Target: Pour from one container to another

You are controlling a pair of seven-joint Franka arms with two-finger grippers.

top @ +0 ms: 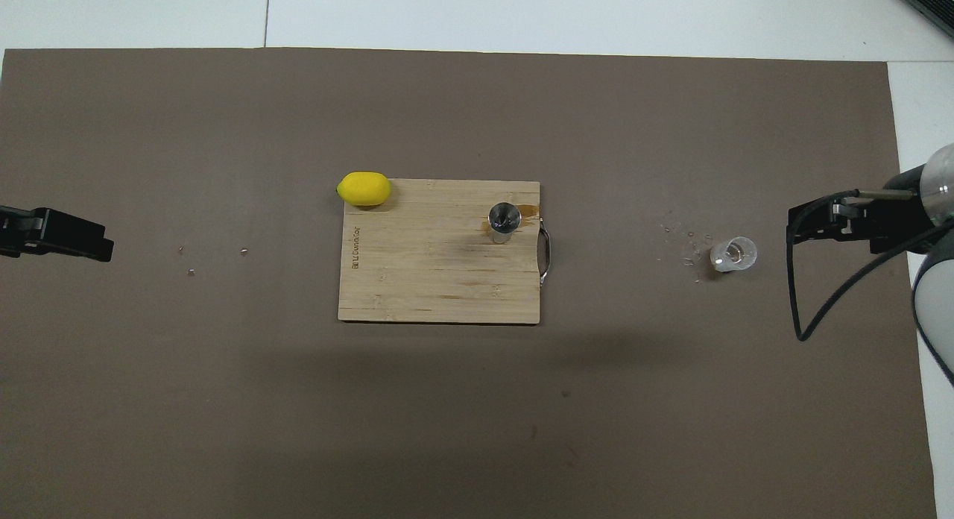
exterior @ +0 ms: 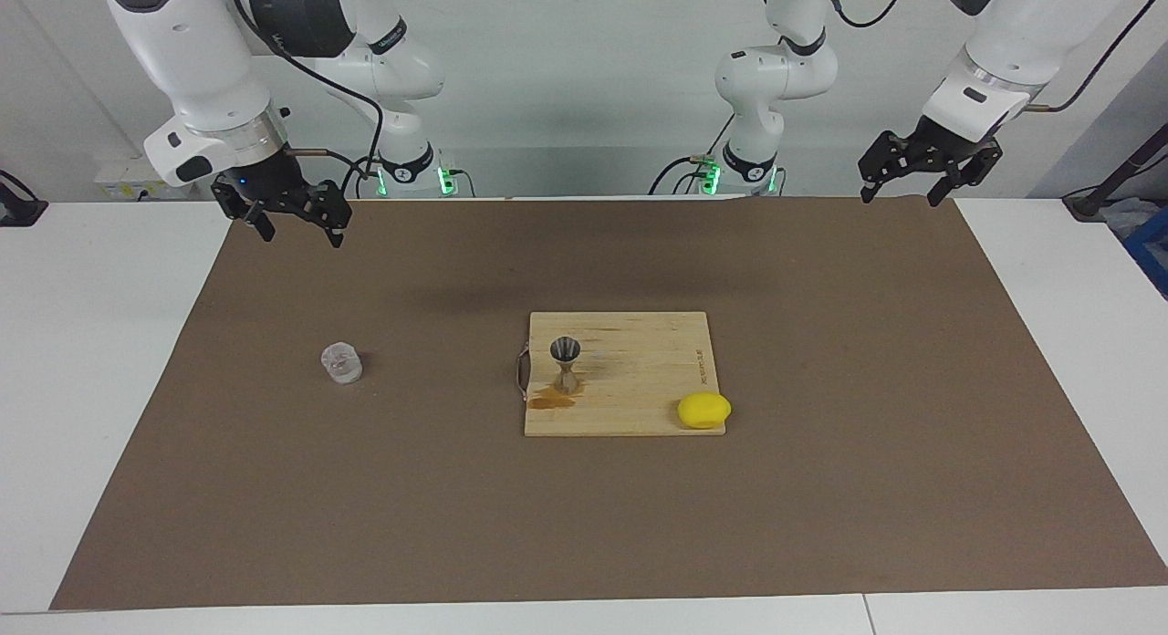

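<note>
right gripper (exterior: 294, 233): black two-finger pincer on a white arm, raised over the brown mat's edge nearest the robots, toward the right arm's end; fingers spread, pinching nothing; in the overhead view its body runs off the frame edge. left gripper (exterior: 902, 195): same black linked build, raised over the mat's corner at the left arm's end, fingers spread and empty, arm waiting; in the overhead view only its dark tip shows. brown mat (exterior: 821, 489): matte, flat, rectangular sheet covering most of the white table (exterior: 91, 361). cutting board (exterior: 639, 343): pale striped bamboo, rectangular, a metal handle at the edge toward the right arm's end, small printed lettering at the other edge too small to read; lies mid-mat. jigger (exterior: 565, 364): polished silver metal, hourglass shape, upright on the board near the handle; whether it holds liquid cannot be told. amber stain (exterior: 547, 399): wet-looking patch on the board touching the jigger's foot, farther from the robots than the jigger. glass cup (exterior: 341, 362): small, squat, clear, textured wall, upright on the mat well apart from the board, toward the right arm's end; contents hard to make out. droplets (top: 686, 247): tiny clear specks on the mat beside the cup. lemon (exterior: 703, 410): smooth yellow oval, at the board's corner farthest from the robots, overhanging its edge.
</note>
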